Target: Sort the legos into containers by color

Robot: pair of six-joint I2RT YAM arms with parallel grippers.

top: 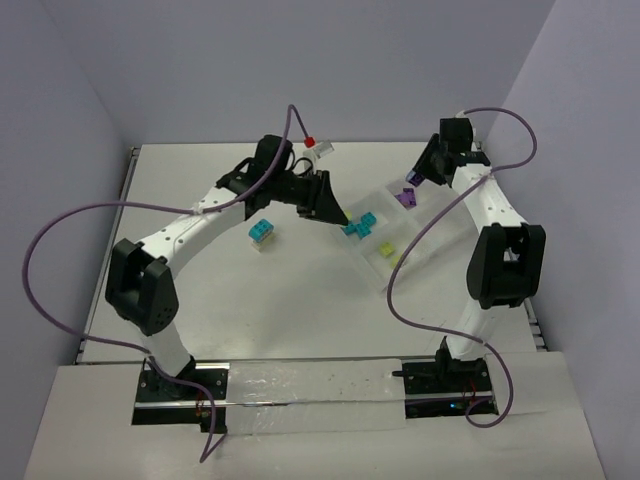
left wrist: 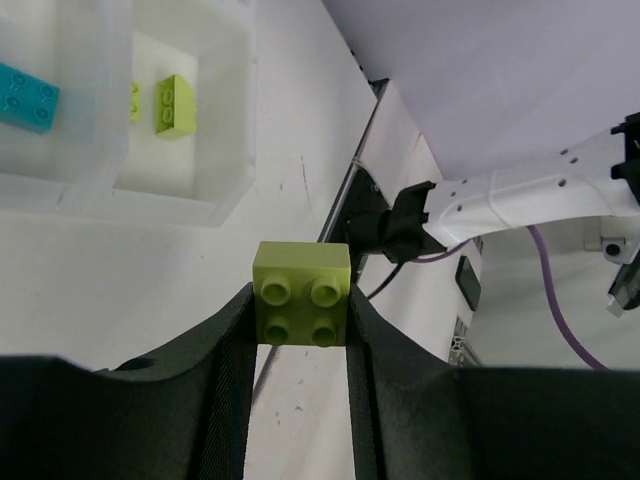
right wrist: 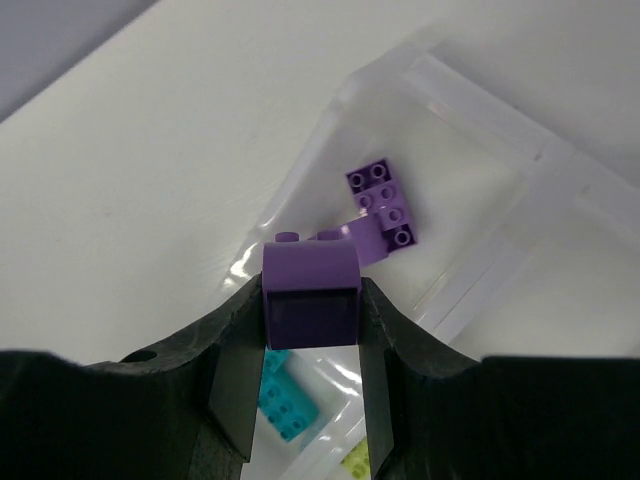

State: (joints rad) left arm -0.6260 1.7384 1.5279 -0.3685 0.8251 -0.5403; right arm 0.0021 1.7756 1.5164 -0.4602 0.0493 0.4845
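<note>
From the top external camera, the clear divided tray [top: 392, 230] lies slantwise on the bench [top: 250, 300]. In it are cyan bricks [top: 358, 226] near its left edge, a lime brick [top: 385, 250] toward its near end and a purple brick [top: 405, 197] toward its far end. The left jaws hang at the tray's left edge, just beside the cyan bricks. The right jaws hang over the tray's far end, close to the purple brick. From here I can see a purple brick in the right jaws and a bit of lime brick in the left. A cyan-topped brick pair [top: 260, 232] sits on the bench well left of the tray.

In the left wrist view, the left jaws pinch a lime green two-by-two brick [left wrist: 302, 293] by two opposite sides. Its studs face the camera and most of it stands proud of the tips. It is off the bench, outside the tray [left wrist: 225, 150], near the tray's corner. One tray compartment holds a cyan brick [left wrist: 25, 97], and the next holds a lime brick [left wrist: 172, 103].

In the right wrist view, the right jaws pinch a purple brick [right wrist: 310, 290] squarely between the tips, with its studs pointing away from the camera. It hangs over the tray [right wrist: 470, 100], just short of the purple bricks [right wrist: 382, 205] lying in one compartment. A cyan brick [right wrist: 285, 400] shows in the tray below, between the jaws.
</note>
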